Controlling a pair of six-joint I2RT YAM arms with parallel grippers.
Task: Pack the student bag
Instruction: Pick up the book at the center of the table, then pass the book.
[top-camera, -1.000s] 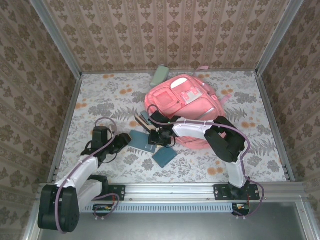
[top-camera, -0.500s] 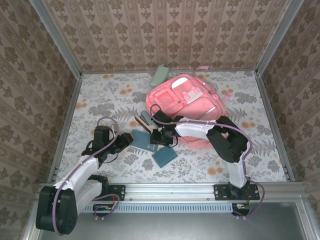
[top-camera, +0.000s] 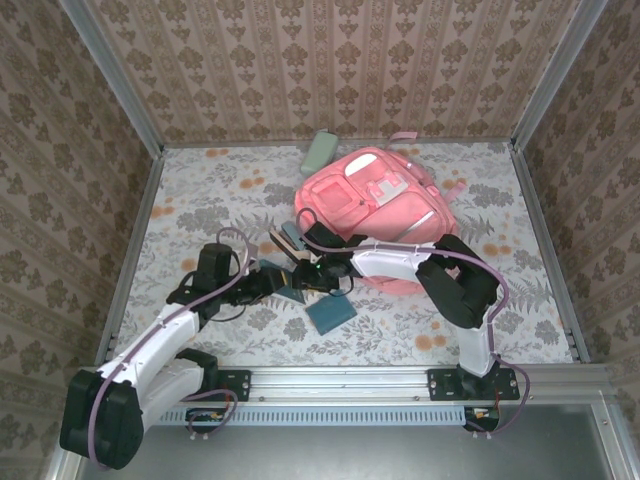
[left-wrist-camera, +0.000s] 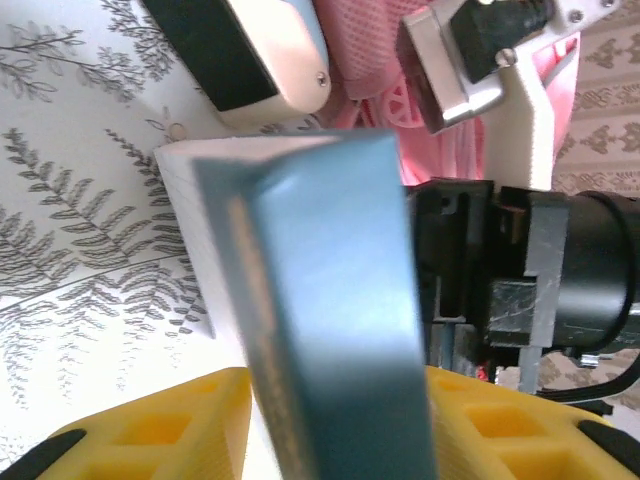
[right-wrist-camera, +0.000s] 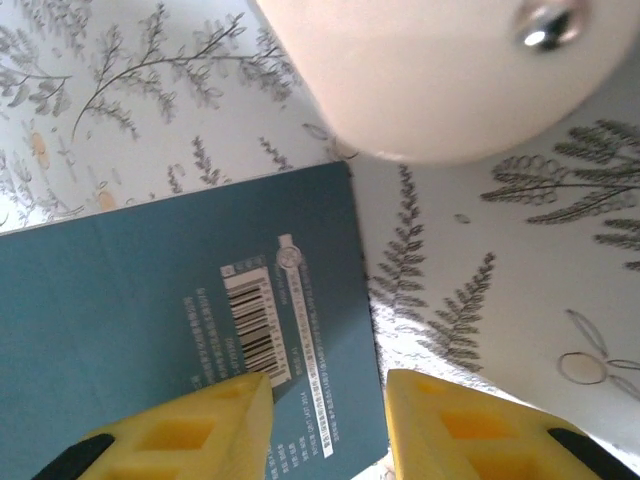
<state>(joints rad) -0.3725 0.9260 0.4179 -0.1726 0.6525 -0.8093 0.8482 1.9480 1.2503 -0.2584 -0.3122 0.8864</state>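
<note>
Just left of the student bag (top-camera: 375, 205) — lying flat, pockets up, toward the back of the floral worktop (top-camera: 200, 200) — both arms meet at a teal book (top-camera: 277, 281). The left gripper (left-wrist-camera: 340, 440) is closing its jaws on that book, which stands on edge between the yellow fingers (left-wrist-camera: 150, 435), its white page block showing. The right gripper (top-camera: 303, 272) sits just beyond it, nearer the bag. Its jaws stand narrowly apart, with a barcoded teal cover (right-wrist-camera: 150, 330) lying past their tips. A second teal book (top-camera: 328, 313) lies flat nearer the arms' bases. A grey-green pouch (top-camera: 320, 150) rests behind the bag, by the back wall.
</note>
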